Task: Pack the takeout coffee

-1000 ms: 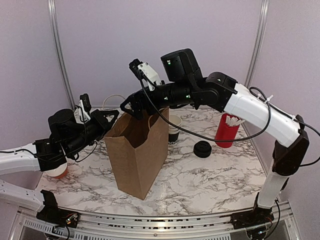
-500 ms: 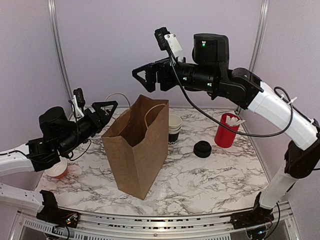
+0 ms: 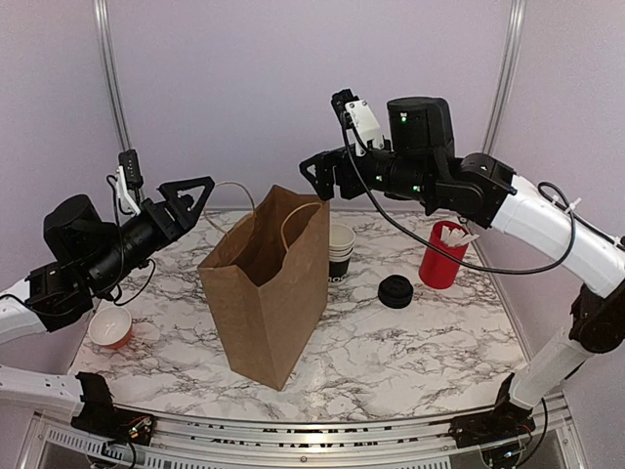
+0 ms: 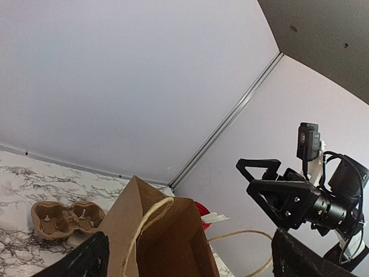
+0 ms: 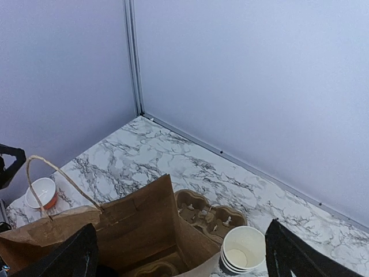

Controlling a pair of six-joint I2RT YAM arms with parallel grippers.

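- Both arms have pulled away from the paper bag [image 3: 264,293] since a second ago. Your right gripper [image 3: 312,181], which was down at the bag's mouth, now hangs above it and off to the right, jaws apart and empty.
- Your left gripper [image 3: 198,198] has released the bag's left rim and drawn back to the left. Its fingers are spread wide and hold nothing.
- The bag stands upright and open on its own, below and between your two grippers.
- You cannot see the takeout coffee anywhere on the table. I judge that it sits inside the bag, beneath the right gripper, and the right wrist view shows part of a brown cardboard carrier and something black in there.
- If so, the packing is essentially done.
- The stack of lidless cups [image 3: 341,249] and the black lids [image 3: 395,291] sit below the right gripper, outside the bag.
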